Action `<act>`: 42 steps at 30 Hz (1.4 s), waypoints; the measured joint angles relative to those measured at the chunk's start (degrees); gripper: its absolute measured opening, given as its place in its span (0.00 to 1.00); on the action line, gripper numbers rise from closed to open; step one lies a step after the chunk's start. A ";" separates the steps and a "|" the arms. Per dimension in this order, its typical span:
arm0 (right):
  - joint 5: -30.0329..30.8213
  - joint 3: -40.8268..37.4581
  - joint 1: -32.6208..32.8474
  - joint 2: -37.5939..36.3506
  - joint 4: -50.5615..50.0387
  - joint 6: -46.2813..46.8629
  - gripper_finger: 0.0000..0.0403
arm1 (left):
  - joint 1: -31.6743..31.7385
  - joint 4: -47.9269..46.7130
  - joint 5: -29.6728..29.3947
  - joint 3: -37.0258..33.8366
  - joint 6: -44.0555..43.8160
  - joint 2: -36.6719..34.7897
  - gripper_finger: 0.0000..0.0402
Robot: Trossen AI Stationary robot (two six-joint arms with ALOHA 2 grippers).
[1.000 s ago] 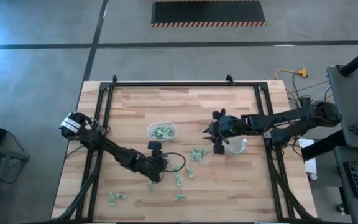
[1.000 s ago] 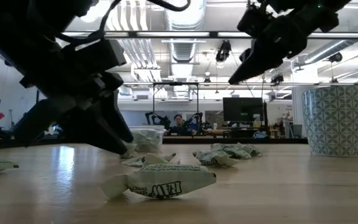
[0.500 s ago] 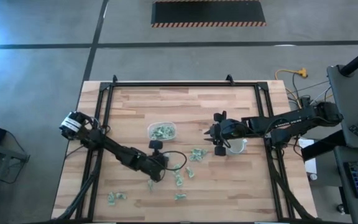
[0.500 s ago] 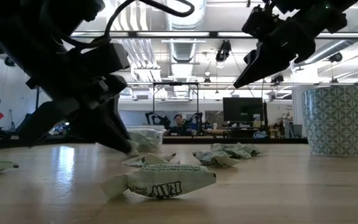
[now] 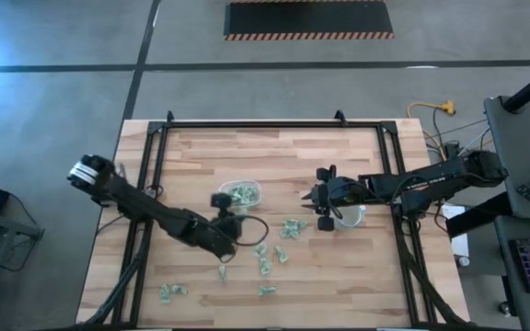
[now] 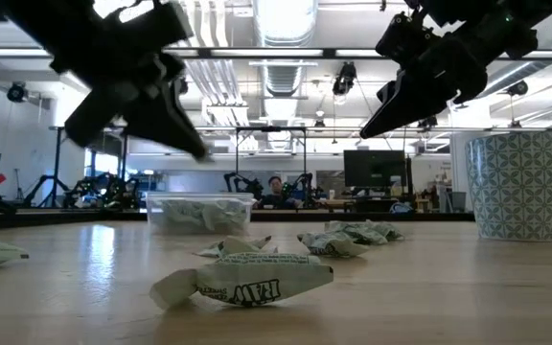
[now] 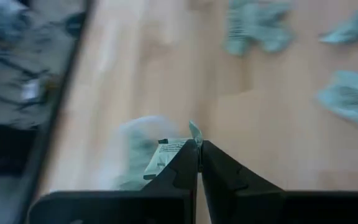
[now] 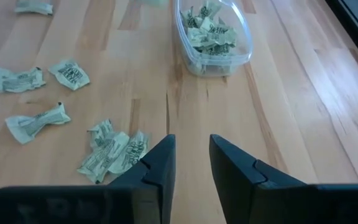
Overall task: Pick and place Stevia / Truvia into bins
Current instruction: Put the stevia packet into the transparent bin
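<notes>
left claw (image 7: 198, 144) pinched tight on one sweetener packet (image 7: 166, 155), lifted off the wooden surface (image 5: 201, 165) near the clear tub (image 5: 240, 194) half full of packets, right claw (image 8: 190, 149) fingers apart above loose packets (image 8: 112, 152), patterned cup (image 6: 517, 184) just beside it

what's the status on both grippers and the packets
Left gripper shut on a packet, lifted off the table. Right gripper open, empty, above loose packets. Tub partly filled. Nothing blocking.

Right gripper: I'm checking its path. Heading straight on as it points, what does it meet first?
Probably bare table. The right gripper, open, has packets just beside its line; the clear tub sits farther on.
</notes>
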 joint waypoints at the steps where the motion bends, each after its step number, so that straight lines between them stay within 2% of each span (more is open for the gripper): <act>1: -0.01 0.00 0.00 0.00 0.23 -0.06 0.21 | 0.19 -1.74 -1.67 -0.33 -0.10 -1.57 0.00; 4: -0.02 0.00 0.00 0.00 0.62 -0.17 0.21 | 1.73 -5.13 -3.98 -1.81 -0.18 -5.64 0.00; 8: -0.04 0.00 0.00 0.00 1.11 -0.20 0.21 | 5.46 -5.01 -2.70 -4.46 -0.12 -9.01 0.00; 12: -0.18 0.00 0.10 0.00 2.08 -0.20 0.22 | 10.06 -4.98 2.96 -6.77 0.03 -8.87 0.00; 15: -0.44 0.00 0.15 0.00 3.05 -0.16 0.22 | 12.74 -2.94 5.09 -7.69 1.66 -7.72 0.00; 21: -3.57 0.00 0.28 0.00 3.94 0.03 0.22 | 15.51 -0.38 5.16 -8.59 2.95 -7.15 0.00; 26: -3.85 0.00 0.96 0.00 4.09 0.20 0.23 | 15.61 -0.49 5.88 -8.61 5.58 -7.35 0.02; 29: -3.87 0.00 1.69 0.00 4.82 0.22 0.25 | 15.61 -0.58 6.83 -8.61 5.90 -7.35 0.09; 34: -5.49 0.01 2.86 2.22 9.71 0.23 0.30 | 15.61 -0.17 7.13 -8.61 5.85 -7.35 0.30; 38: -11.51 0.14 3.20 6.86 13.65 0.02 0.33 | 15.59 -0.35 7.01 -8.61 4.06 -7.76 0.44; 42: -14.25 2.57 4.13 13.71 13.79 -0.02 0.34 | 14.60 -2.15 8.60 -8.61 -0.34 -10.01 0.52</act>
